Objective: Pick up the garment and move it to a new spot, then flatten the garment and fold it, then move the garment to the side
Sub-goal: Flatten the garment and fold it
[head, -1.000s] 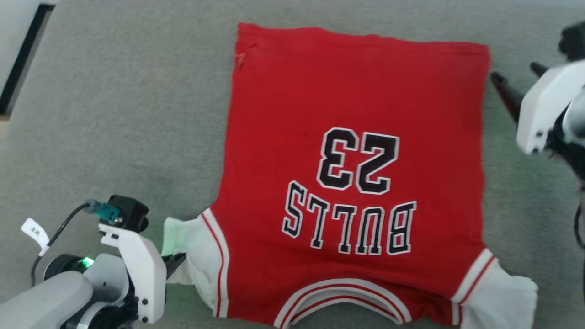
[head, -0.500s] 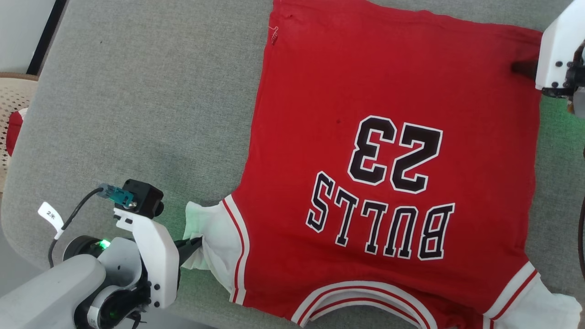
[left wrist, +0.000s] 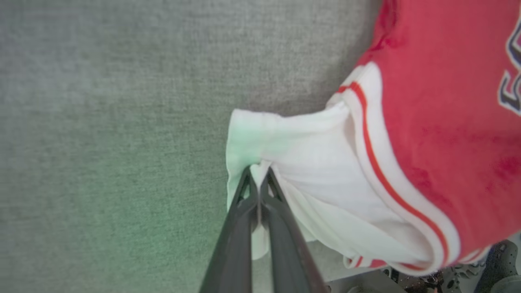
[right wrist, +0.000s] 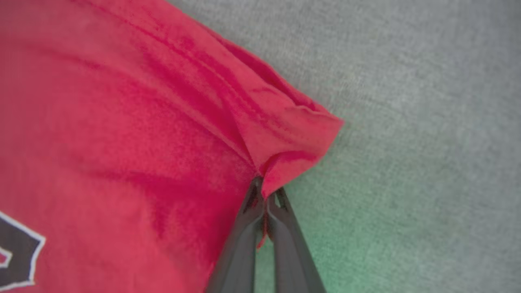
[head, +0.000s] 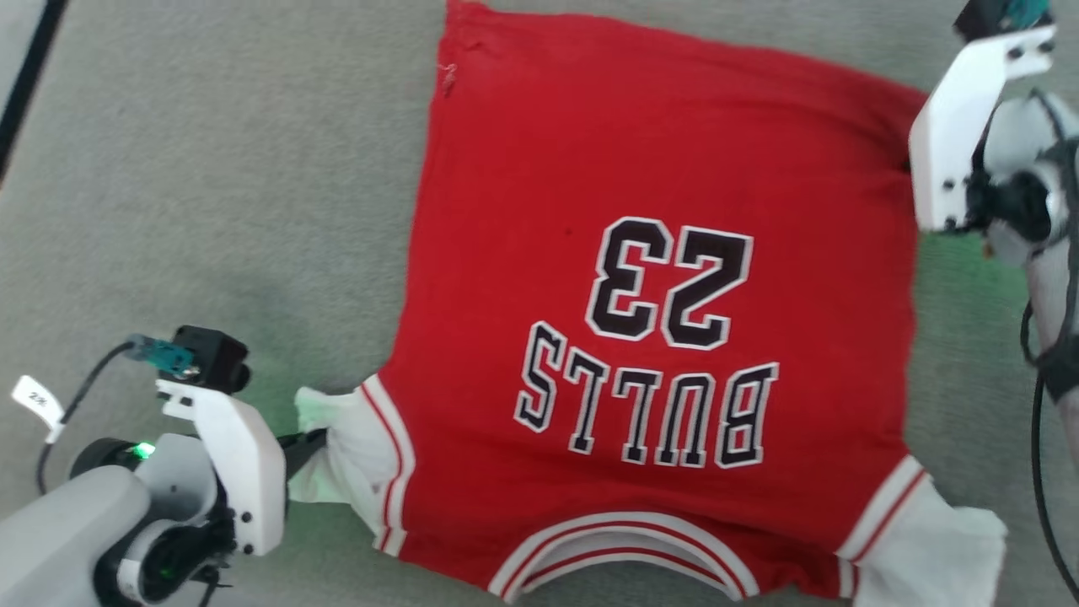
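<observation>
The garment [head: 657, 169], a red jersey with "BULLS 23" lettering upside down to me, lies spread on a grey fabric surface, collar toward me. My left gripper [head: 310, 438] at the lower left is shut on the edge of its white sleeve [left wrist: 309, 162]; the left wrist view shows the fingers [left wrist: 244, 211] pinching a fold of that cloth. My right gripper [right wrist: 264, 193] is shut on the far right hem corner [right wrist: 301, 130], which is bunched and lifted slightly. In the head view the right arm's white housing [head: 952, 143] hides those fingertips.
The grey fabric surface [head: 211, 211] stretches wide to the garment's left. A dark strip [head: 21, 84] marks its upper-left edge. The other white sleeve [head: 936, 548] lies at the lower right. Black cables [head: 1041, 405] hang from the right arm.
The right gripper, open beside the garment's right edge a second ago, has closed on the hem corner. The left gripper still holds the sleeve. The head camera has shifted.
</observation>
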Motion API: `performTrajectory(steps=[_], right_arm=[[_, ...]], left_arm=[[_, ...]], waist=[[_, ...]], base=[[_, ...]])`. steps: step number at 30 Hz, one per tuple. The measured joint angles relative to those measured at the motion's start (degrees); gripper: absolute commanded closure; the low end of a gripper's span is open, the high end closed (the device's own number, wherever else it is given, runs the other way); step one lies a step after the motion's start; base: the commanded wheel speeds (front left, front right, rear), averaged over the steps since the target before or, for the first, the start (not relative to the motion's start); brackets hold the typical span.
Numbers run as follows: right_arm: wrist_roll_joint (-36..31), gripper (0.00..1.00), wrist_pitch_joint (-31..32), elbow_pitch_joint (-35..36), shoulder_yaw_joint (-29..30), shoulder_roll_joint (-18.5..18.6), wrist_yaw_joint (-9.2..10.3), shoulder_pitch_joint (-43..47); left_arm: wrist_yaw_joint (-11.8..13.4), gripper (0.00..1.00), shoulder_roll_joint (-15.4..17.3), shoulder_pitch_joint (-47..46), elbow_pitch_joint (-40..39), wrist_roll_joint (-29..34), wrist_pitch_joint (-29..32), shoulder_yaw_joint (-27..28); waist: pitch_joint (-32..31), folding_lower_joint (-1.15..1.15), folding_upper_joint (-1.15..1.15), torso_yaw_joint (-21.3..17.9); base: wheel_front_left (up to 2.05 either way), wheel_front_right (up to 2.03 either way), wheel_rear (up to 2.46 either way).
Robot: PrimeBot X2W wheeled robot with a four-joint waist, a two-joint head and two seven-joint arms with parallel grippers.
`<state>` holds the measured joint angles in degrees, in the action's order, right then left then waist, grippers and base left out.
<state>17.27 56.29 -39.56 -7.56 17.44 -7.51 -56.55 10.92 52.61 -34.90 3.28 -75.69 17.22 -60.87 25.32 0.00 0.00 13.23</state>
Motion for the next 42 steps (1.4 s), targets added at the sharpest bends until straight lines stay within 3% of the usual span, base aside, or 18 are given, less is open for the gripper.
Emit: performTrajectory(steps=[7,13,20,24,25,26,27,33,42], right_arm=[[8.8,1.0,3.2,17.2,-5.6,4.3,0.0,12.8],[13.8,1.0,7.5,32.2,-5.0,6.3,0.0,25.9],[14.2,1.0,9.3,45.6,1.7,1.9,0.0,43.9],[12.6,1.0,6.1,48.6,5.9,-3.9,-0.01,52.9],[11.8,0.91,4.3,48.1,6.9,-5.0,-0.08,53.5],[10.8,0.54,2.4,47.6,7.4,-5.8,-0.18,54.0],[9.8,0.0,0.8,47.2,7.4,-6.4,-0.19,54.3],[8.3,0.0,-1.9,50.4,6.6,-8.1,-0.24,56.0],[4.9,0.0,-0.4,65.4,9.1,-7.6,0.02,53.7]], left_arm=[[1.5,1.0,3.6,1.7,-0.9,-1.5,-1.2,1.4],[2.8,1.0,5.7,2.4,-2.5,-1.6,-1.6,1.8],[3.4,1.0,6.2,2.3,-3.5,-1.5,-1.4,2.0],[3.3,1.0,6.1,2.3,-3.4,-1.5,-1.6,2.1],[3.2,1.0,6.0,2.2,-3.4,-1.4,-1.6,2.1],[3.0,1.0,5.9,2.2,-3.3,-1.4,-1.7,2.1],[2.7,1.0,5.9,2.2,-3.1,-1.4,-1.7,2.1],[2.2,1.0,5.5,2.2,-2.4,-1.1,-2.5,2.1],[1.6,1.0,3.9,2.2,-2.1,0.1,-3.0,1.6]], waist=[[-2.0,0.0,0.0,-5.4],[-3.5,0.0,0.0,-10.1],[-4.5,0.0,0.0,-13.2],[-4.2,0.0,0.0,-13.7],[-4.2,0.0,0.0,-13.7],[-4.2,0.0,0.0,-13.7],[-4.2,0.0,0.0,-13.7],[-4.7,0.0,0.0,-13.4],[-5.8,0.0,0.0,-10.7]], base=[[0.0,0.0,0.0],[0.0,0.0,0.0],[0.0,0.0,0.0],[0.0,0.0,0.0],[0.0,0.0,0.0],[0.0,0.0,0.0],[0.0,0.0,0.0],[0.0,0.0,0.0],[0.0,0.0,0.0]])
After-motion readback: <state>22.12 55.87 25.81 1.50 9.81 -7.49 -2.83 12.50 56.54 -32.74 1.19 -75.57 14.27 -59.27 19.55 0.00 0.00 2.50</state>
